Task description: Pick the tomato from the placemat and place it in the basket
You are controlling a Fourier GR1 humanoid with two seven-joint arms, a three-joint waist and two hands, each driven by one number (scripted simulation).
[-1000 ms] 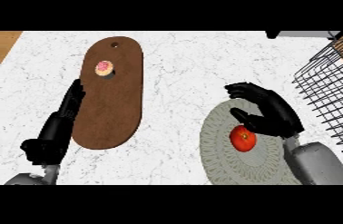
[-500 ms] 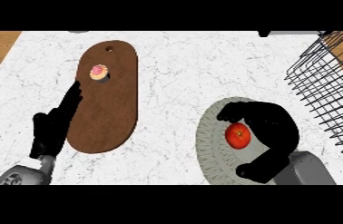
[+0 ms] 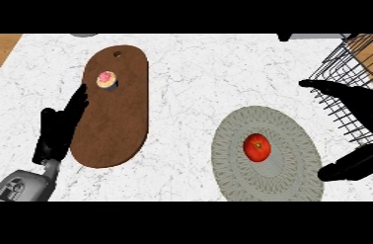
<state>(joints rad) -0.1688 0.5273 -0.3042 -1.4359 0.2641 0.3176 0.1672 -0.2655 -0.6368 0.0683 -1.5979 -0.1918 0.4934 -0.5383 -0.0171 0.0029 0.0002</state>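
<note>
Right hand (image 3: 357,102) withdrawn to placemat (image 3: 291,181) edge, fingers spread — tomato (image 3: 256,147) uncovered, basket (image 3: 348,75) beside.

The tomato (image 3: 256,147) sat on the placemat (image 3: 291,181), toward the counter's (image 3: 189,70) near right. The basket (image 3: 348,85) stood at the right edge, just beyond the placemat. A cutting board (image 3: 113,119) lay on the left, with a small pastry (image 3: 106,79) on its far end. The left hand (image 3: 59,127) rested along the board's left edge; the right hand (image 3: 357,102) was before the basket, right of the placemat.
</note>
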